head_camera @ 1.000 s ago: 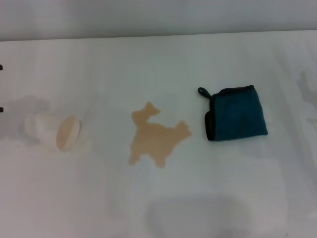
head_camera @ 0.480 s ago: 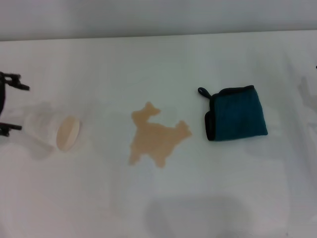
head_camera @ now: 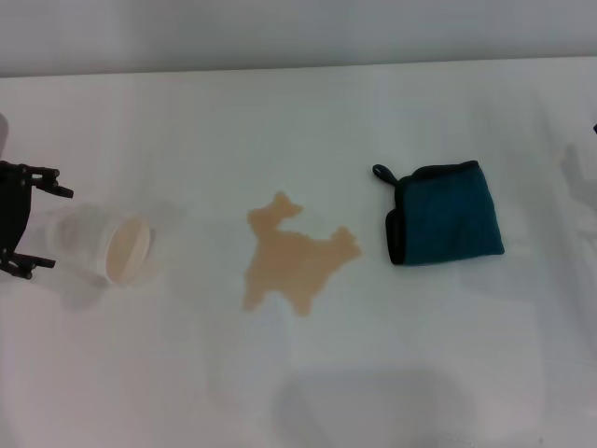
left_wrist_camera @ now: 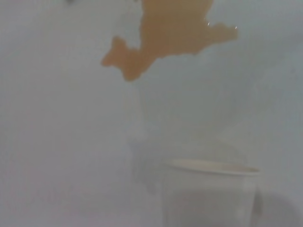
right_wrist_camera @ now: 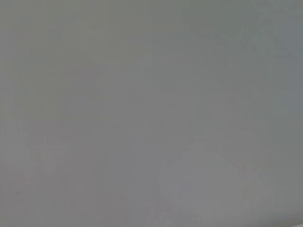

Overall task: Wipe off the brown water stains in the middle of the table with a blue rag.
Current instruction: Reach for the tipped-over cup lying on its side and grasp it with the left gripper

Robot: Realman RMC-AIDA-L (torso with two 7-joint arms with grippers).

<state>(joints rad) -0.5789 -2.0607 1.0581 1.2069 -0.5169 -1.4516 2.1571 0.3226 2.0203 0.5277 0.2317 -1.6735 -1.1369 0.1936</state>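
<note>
1. Left gripper (head_camera: 42,222) at far left edge of the table (head_camera: 280,112), fingers spread wide on either side of a tipped-over cream cup (head_camera: 101,247).
2. Brown water stains (head_camera: 294,255) mid-table, well right of that gripper, beyond the cup.
3. Blue rag (head_camera: 444,216) farther right still, just beside the stain, lying flat and untouched.
4. Right gripper out of view.
</note>
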